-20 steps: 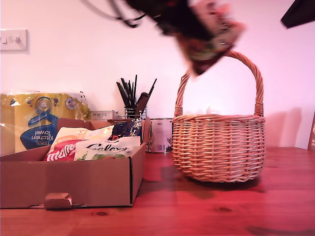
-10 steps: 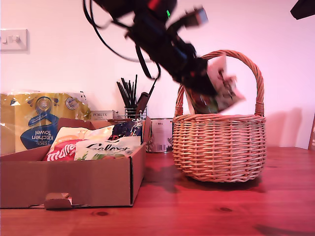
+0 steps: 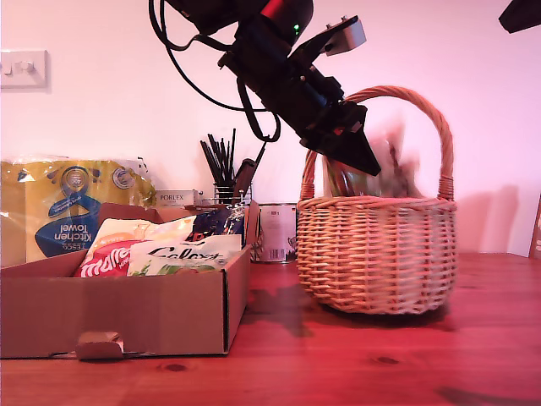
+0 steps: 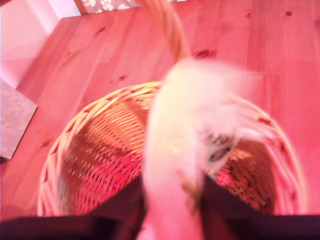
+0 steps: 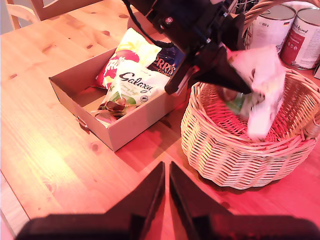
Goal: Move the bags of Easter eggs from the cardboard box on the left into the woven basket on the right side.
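My first gripper (image 3: 359, 161) hangs just above the woven basket (image 3: 376, 254), under its arched handle, jaws apart. A pale bag of Easter eggs (image 3: 390, 165) shows as a blur below the fingertips, partly inside the basket (image 4: 95, 165); I cannot tell whether the fingers touch it. The same bag (image 5: 262, 85) appears in the second wrist view. The cardboard box (image 3: 127, 317) at the exterior view's left holds a cream bag (image 3: 182, 254), a red one (image 3: 106, 260) and a dark blue one (image 3: 218, 222). My second gripper (image 5: 166, 185) is shut, empty, high over the table.
A yellow kitchen-towel pack (image 3: 68, 207) stands behind the box. A wire holder of black utensils (image 3: 228, 169) and a tin can (image 3: 275, 233) stand between box and basket, near the wall. The wooden table (image 3: 338, 364) runs forward of both. A dark shape (image 3: 517, 17) sits at the exterior view's upper right corner.
My first gripper swung down from high above to the basket's mouth with the bag. The bag has now dropped lower into the basket and is blurred while the arm is sharp.
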